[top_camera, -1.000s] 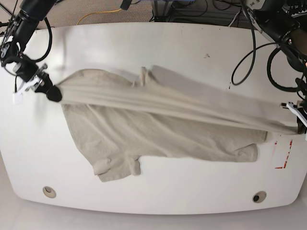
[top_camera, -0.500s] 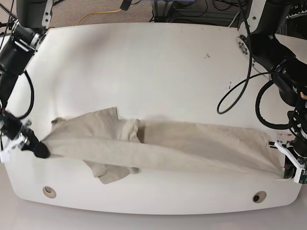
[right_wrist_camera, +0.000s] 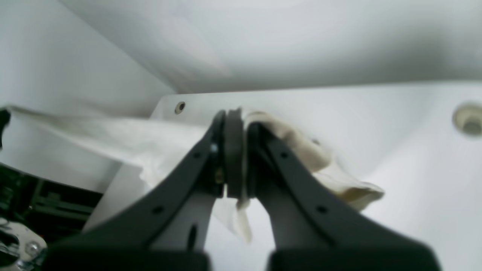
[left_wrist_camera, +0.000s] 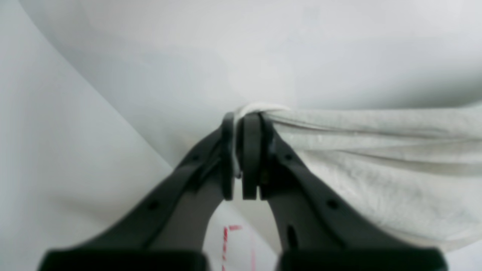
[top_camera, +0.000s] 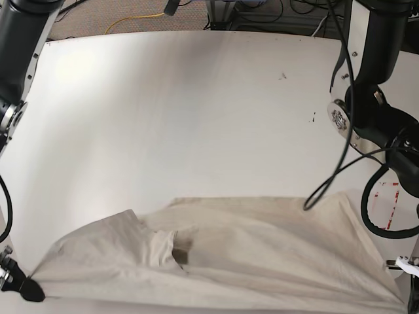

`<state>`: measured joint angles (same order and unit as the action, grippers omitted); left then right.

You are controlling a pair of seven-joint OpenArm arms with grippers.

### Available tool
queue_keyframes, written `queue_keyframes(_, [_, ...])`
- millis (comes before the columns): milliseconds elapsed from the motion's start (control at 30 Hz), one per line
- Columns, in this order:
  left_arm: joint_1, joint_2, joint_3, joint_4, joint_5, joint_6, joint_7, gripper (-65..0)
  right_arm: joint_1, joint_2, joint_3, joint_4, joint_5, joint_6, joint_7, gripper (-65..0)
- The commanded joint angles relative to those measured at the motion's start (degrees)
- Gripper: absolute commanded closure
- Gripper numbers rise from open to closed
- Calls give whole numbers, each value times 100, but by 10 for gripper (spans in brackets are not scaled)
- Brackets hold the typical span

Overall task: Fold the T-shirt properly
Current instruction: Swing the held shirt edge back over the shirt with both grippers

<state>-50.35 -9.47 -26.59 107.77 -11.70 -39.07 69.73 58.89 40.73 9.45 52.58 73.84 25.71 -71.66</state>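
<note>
The beige T-shirt (top_camera: 249,255) is held stretched in the air over the near edge of the white table (top_camera: 196,98), with a folded sleeve showing at its left middle. My right gripper (top_camera: 29,290) sits at the base view's lower left corner, shut on the shirt's left end. The right wrist view shows its jaws (right_wrist_camera: 235,116) pinched on bunched fabric (right_wrist_camera: 131,139). My left gripper (left_wrist_camera: 241,120) is shut on a thin edge of the shirt (left_wrist_camera: 376,158). In the base view it is mostly cut off at the lower right corner (top_camera: 411,296).
Red tape marks (top_camera: 391,196) lie on the table's right side beside the left arm's black cable loops (top_camera: 340,170). Two round holes (right_wrist_camera: 180,107) (right_wrist_camera: 469,120) sit near the table's front edge. A yellow cable (top_camera: 134,19) lies on the floor behind the table.
Both grippers have pulled toward the table's near edge, carrying the stretched T-shirt from over mid-table up and to the front. Both stay shut on the cloth.
</note>
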Motion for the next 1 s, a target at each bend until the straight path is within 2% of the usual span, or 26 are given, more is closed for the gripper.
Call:
queue_keyframes(0, [-631, -217, 8, -135, -56, 34, -156, 0, 682, 274, -299, 92, 224, 44, 172, 0])
queue_keyframes(167, [-1493, -376, 8, -653, -65, 34, -156, 0, 1394, 520, -791, 92, 233, 44, 164, 0])
queue_keyframes(367, [-1598, -411, 8, -926, -91, 8, -156, 0, 1412, 573, -835, 92, 242, 44, 137, 0])
queue_keyframes(567, [-798, -393, 8, -750, -100, -1, -156, 0, 638, 582, -739, 109, 268, 44, 137, 0])
queue_keyframes(700, [-218, -323, 8, -618, -135, -10, -156, 0, -188, 564, -97, 118, 268, 44, 128, 0])
queue_keyframes(967, [1250, -270, 0, -64, -627, -10, -156, 0, -1516, 503, 606, 136, 277, 44, 120, 0])
